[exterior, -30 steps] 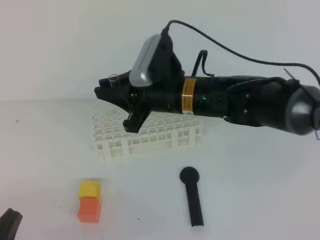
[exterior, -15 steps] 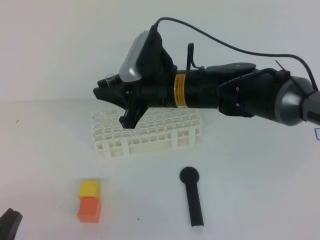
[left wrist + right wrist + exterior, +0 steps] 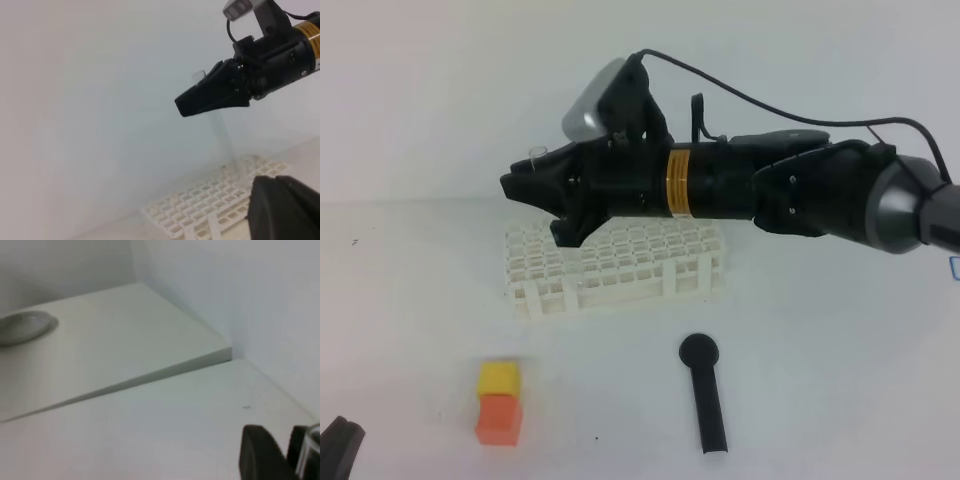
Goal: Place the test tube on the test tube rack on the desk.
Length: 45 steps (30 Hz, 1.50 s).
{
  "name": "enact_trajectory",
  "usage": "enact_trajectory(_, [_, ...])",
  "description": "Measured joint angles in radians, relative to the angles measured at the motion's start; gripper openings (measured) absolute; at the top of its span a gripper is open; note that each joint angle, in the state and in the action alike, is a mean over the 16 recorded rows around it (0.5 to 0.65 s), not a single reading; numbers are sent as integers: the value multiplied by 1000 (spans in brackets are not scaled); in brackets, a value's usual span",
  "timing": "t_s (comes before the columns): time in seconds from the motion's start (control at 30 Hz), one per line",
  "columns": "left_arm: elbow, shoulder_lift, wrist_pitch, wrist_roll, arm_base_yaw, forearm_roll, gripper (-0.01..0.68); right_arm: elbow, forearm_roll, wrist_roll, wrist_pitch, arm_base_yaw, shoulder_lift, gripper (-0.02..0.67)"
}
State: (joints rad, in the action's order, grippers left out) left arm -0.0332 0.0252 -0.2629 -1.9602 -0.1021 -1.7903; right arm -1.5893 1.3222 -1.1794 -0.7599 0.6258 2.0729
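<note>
The clear test tube (image 3: 221,131) hangs nearly upright, and my right gripper (image 3: 532,200) is shut on its upper part. Its open rim (image 3: 538,153) sticks out above the black fingers (image 3: 210,96). Its lower end hangs just over the white test tube rack (image 3: 616,264), which stands on the desk (image 3: 820,340). In the right wrist view only a black fingertip (image 3: 260,456) and the tube's rim (image 3: 311,452) show at the bottom right corner. My left gripper (image 3: 340,448) rests shut at the desk's front left corner, far from the rack.
A yellow cube (image 3: 499,378) sits against an orange cube (image 3: 500,419) at the front left. In front of the rack lies a black round-headed stick (image 3: 705,392). A white wall rises behind the desk.
The right arm has lifted at the wrist and shifted slightly left with the tube, its camera housing tilting up. The left gripper has not moved.
</note>
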Motion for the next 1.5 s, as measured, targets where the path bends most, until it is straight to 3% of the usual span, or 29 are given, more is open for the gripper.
enact_trajectory(0.17, [0,0,0,0,0,0,-1,-1,-194,139,-6,4,25,112])
enact_trajectory(0.5, [0,0,0,0,0,0,-1,-3,-658,611,135,45,79,112])
enact_trajectory(0.7, [0,0,0,0,0,0,-1,-6,-847,821,228,85,99,112])
enact_trajectory(0.97, [0,0,0,0,0,0,-1,-42,-961,926,256,129,130,112])
enact_trajectory(1.5, [0,0,4,0,0,0,-1,-143,-1045,1018,262,181,218,112])
